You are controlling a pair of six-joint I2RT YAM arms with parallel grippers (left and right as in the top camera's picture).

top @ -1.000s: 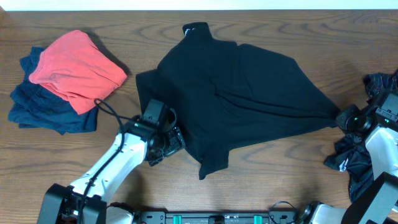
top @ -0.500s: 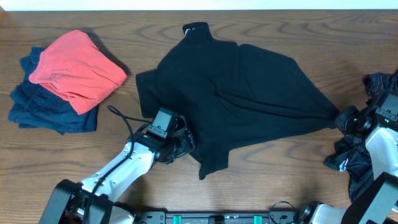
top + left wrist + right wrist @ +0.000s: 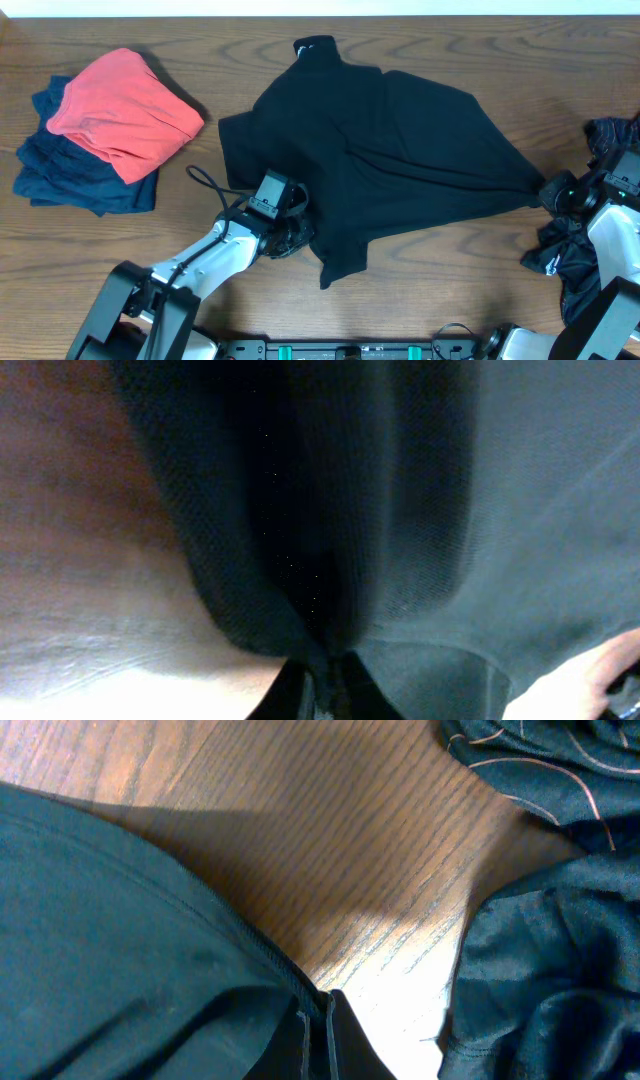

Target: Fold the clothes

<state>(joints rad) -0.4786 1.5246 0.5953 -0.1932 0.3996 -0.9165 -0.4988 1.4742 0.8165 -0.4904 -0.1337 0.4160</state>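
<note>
Left gripper (image 3: 288,238) was pinched shut on the near-left hem of the black shirt (image 3: 400,150), and the right gripper (image 3: 545,192) was clamped on its right corner. Shiny black garments (image 3: 572,262) sat crumpled near right, not folded yet. The shirt lay in the middle, matte knit, rumpled and unfolded. Far left, an orange piece (image 3: 120,105) on navy ones (image 3: 70,180) looked folded already, so maybe halfway-ish.

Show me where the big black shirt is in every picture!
Overhead: the black shirt lies spread out in the middle of the picture.
Left wrist: it fills most of the picture, bunched toward the bottom edge.
Right wrist: it covers the lower left.
Shared landmark: the wooden table, seen at the left in the left wrist view and across the middle in the right wrist view.
</note>
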